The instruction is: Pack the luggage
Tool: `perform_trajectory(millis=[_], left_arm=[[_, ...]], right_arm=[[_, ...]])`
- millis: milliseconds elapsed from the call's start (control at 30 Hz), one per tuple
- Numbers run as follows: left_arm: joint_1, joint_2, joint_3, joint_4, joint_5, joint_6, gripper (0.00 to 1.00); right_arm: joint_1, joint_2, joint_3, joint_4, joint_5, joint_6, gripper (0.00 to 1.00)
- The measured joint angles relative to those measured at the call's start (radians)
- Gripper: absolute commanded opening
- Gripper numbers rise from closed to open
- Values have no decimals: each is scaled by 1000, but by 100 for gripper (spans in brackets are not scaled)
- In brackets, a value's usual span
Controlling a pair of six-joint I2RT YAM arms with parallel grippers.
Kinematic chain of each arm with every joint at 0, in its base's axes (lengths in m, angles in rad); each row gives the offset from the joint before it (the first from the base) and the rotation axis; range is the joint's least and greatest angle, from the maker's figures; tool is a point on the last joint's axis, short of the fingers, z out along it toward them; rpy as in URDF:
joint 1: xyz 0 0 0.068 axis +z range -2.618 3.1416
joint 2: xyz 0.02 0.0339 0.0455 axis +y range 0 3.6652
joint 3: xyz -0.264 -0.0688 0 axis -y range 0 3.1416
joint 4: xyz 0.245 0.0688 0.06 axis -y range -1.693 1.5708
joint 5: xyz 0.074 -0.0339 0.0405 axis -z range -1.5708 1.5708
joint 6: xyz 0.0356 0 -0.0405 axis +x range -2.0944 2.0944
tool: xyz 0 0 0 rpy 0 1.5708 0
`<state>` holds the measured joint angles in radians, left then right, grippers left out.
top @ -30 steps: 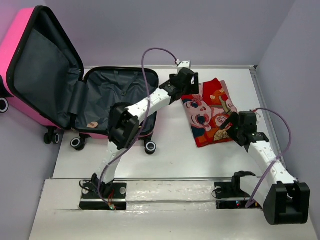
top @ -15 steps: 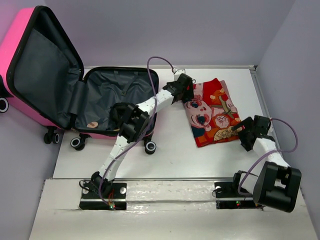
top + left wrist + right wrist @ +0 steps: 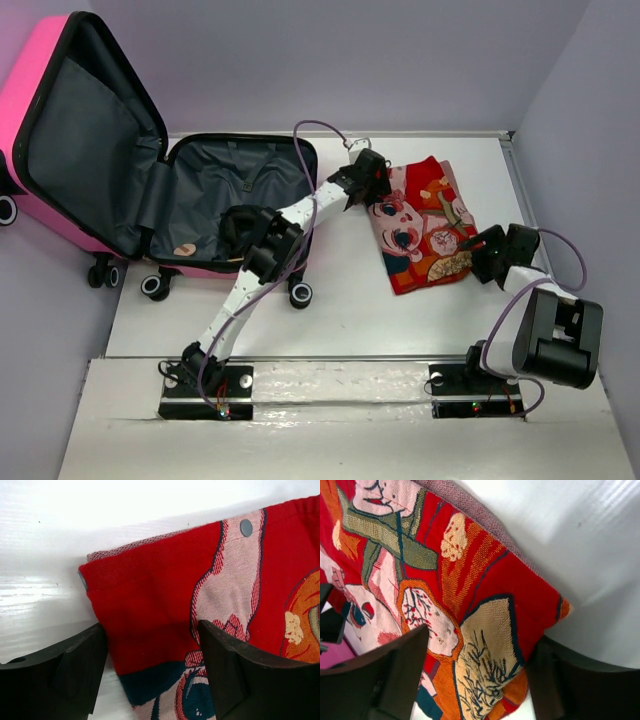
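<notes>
Hot-pink hard-shell suitcase (image 3: 215, 190) lying open on white surface (image 3: 340, 310), beside folded red cartoon-print woven cloth (image 3: 425, 225). Left tool (image 3: 150, 665) and right tool (image 3: 480, 675) straddling opposite cloth corners, jaws standing apart, probably readying a shared two-corner lift

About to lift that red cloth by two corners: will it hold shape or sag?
Probably sags: the cloth is woven fabric folded in layers, so the middle should droop between the left end effector and right end effector. Layers may unfold, since each straddles only one corner. Likely light and not slippery, given the coarse weave.
</notes>
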<state>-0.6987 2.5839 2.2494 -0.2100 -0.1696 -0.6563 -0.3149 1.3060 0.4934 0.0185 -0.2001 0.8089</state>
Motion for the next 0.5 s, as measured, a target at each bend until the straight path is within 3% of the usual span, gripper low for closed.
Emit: perform_trajectory(millis=[100, 133, 200, 233, 267, 300, 500], left_arm=[[2, 0, -25, 44, 9, -16, 53], [4, 0, -35, 61, 9, -17, 42], [8, 0, -56, 103, 13, -24, 24], [10, 0, -79, 134, 17, -26, 21], [11, 0, -92, 161, 23, -26, 17], [12, -1, -107, 188, 29, -24, 7], [11, -34, -177, 266, 56, -5, 6]], right_arm=[[0, 30, -5, 25, -6, 8, 41], [-1, 38, -9, 32, -8, 13, 32], [-3, 43, -17, 44, -9, 15, 22], [-3, 45, -21, 45, -9, 16, 13], [-3, 45, -26, 50, -10, 15, 10], [-3, 43, -30, 54, -11, 11, 7], [-3, -35, -51, 58, -30, -6, 7]])
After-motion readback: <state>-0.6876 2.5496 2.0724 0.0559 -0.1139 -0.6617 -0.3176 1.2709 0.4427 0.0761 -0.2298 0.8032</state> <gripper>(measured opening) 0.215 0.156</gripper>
